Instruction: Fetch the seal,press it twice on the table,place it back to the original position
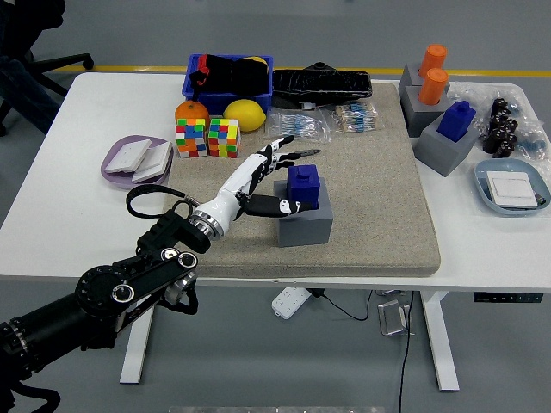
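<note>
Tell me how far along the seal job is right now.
Nothing looks finished. The blue seal sits in its grey holder on the mat. The left hand is at the seal, fingers spread, thumb at its front, no grasp yet. Lifting, both presses and the return remain.

Blue seal (305,186) in grey block holder (304,224), beige-grey felt mat (370,198), white tabletop (60,189). Left hand (258,176) white with black fingers (284,146), arm (103,297) black; two multicolour checkered puzzle cubes (207,138), orange (191,112) and yellow lemon (244,114). Blue bin (229,76) with black contents, orange seals (433,73) in grey holders, lilac plate (129,162).
</note>
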